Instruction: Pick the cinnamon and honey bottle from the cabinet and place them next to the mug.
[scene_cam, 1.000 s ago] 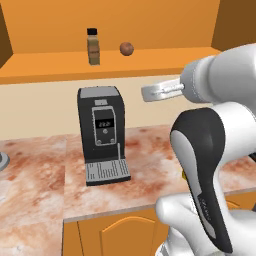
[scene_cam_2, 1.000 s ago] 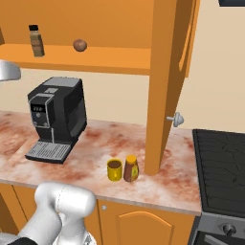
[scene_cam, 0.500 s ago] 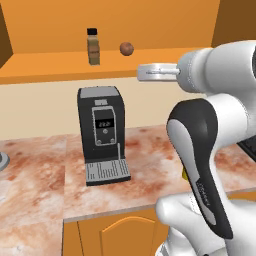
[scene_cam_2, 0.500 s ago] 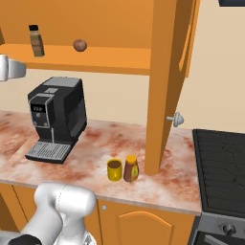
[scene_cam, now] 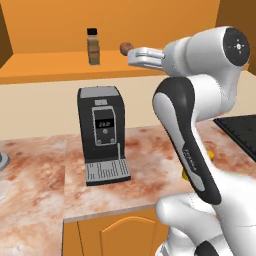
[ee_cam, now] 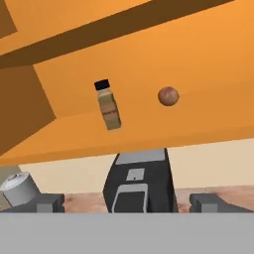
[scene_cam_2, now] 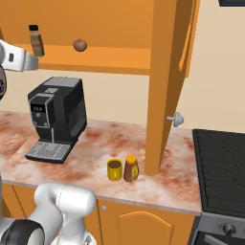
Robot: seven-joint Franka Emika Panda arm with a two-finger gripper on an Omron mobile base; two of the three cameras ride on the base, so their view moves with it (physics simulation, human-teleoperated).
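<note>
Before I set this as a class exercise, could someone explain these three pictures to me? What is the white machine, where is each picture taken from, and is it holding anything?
The white machine is a robot arm in a computer-drawn kitchen. Two pictures come from cameras behind it, left and right. The third looks out from its hand, so it appears tilted; the two dark stubs at the bottom are the fingers of its claw, set wide apart with nothing between them. In the open cabinet stand the cinnamon jar and a round brown ball. On the counter below are a black coffee machine, and a yellow mug with the honey bottle right beside it.
</note>
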